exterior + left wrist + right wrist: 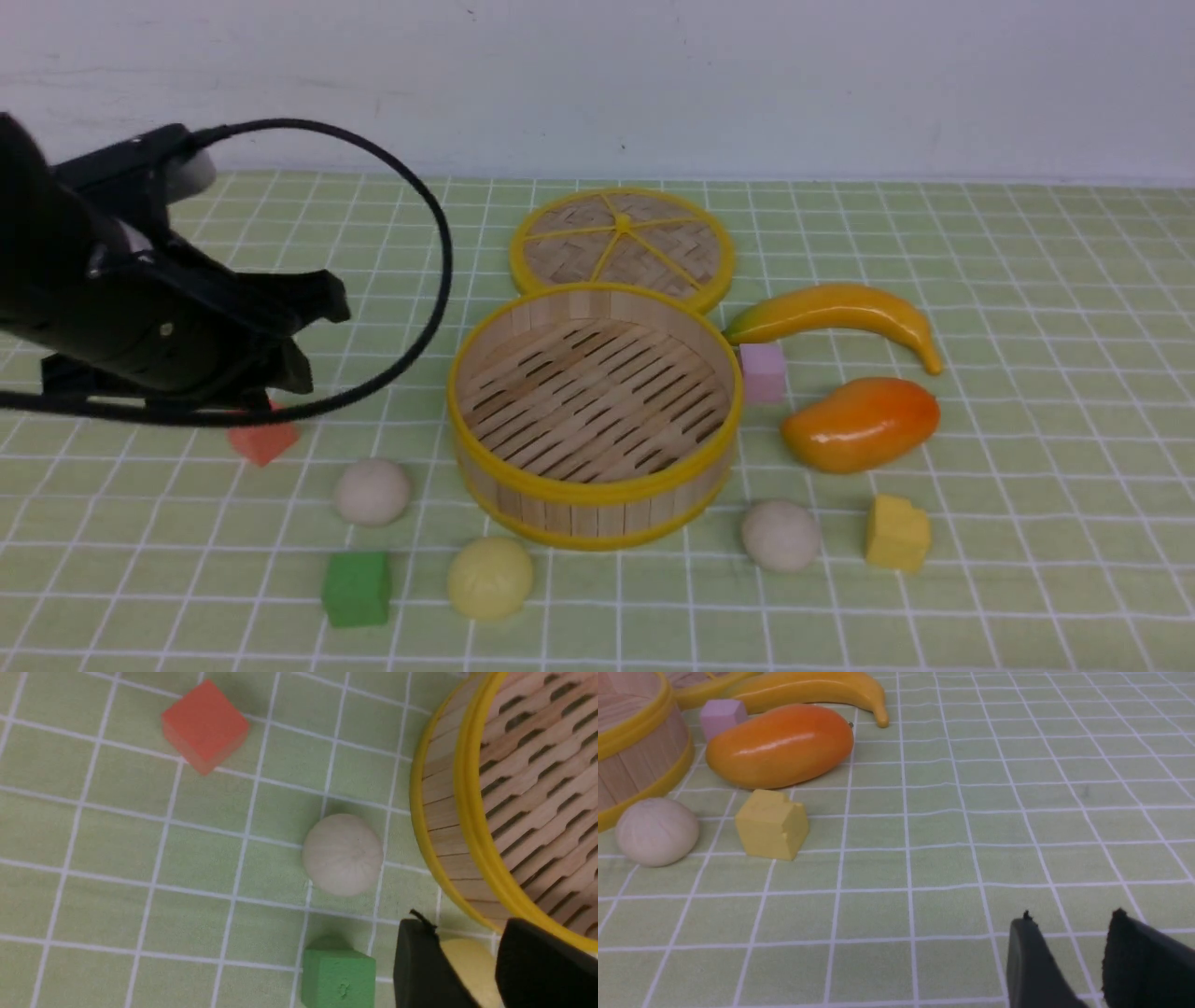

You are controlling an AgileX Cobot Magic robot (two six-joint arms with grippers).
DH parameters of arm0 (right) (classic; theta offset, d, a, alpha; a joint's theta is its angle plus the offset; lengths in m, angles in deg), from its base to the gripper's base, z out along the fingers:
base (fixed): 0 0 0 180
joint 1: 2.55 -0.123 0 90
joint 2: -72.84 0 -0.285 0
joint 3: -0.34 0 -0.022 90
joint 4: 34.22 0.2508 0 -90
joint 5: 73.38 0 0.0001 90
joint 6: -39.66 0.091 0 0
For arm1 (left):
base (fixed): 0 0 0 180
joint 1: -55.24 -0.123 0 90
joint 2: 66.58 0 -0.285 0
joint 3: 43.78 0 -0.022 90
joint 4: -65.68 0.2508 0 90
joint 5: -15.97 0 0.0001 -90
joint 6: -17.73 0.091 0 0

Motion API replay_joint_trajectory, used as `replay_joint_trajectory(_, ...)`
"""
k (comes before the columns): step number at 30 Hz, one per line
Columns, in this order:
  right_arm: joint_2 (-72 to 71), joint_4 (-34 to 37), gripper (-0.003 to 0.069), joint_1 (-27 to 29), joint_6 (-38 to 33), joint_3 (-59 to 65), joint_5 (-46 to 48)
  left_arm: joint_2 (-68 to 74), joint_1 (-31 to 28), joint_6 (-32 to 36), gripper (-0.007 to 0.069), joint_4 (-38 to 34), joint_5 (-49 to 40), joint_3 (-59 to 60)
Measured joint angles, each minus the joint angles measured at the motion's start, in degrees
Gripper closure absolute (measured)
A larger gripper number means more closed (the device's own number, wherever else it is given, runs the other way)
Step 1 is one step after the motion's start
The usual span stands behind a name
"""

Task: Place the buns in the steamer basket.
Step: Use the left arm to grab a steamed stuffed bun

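Your left jaws hang apart and empty, the yellow bun (468,967) showing between them by the basket (437,816); your right jaws gape empty over the counter (924,858).

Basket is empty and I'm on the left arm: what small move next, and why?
Probably lower the left gripper toward the greyish-white bun: it shows ahead of the open fingers in the left wrist view, and the steamer basket holds nothing.
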Motion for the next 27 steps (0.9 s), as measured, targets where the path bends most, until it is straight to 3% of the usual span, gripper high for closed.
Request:
replay_joint_trajectory(5, 0.0, 0.0, 0.0418, 0.0, 0.0, 0.0, 0.0, 6.35, 1.85, 3.5, 0.0386, -0.6, -1.76, -2.53)
replay_joint_trajectory(13, 0.0, 0.0, 0.0418, 0.0, 0.0, 0.0, 0.0, 16.58, 1.98, 3.66, 0.0386, 1.11, -3.89, -9.94)
replay_joint_trajectory(27, 0.0, 0.0, 0.0418, 0.0, 0.0, 0.0, 0.0, 24.46, 1.98, 3.66, 0.0386, 2.83, -3.44, -10.51)
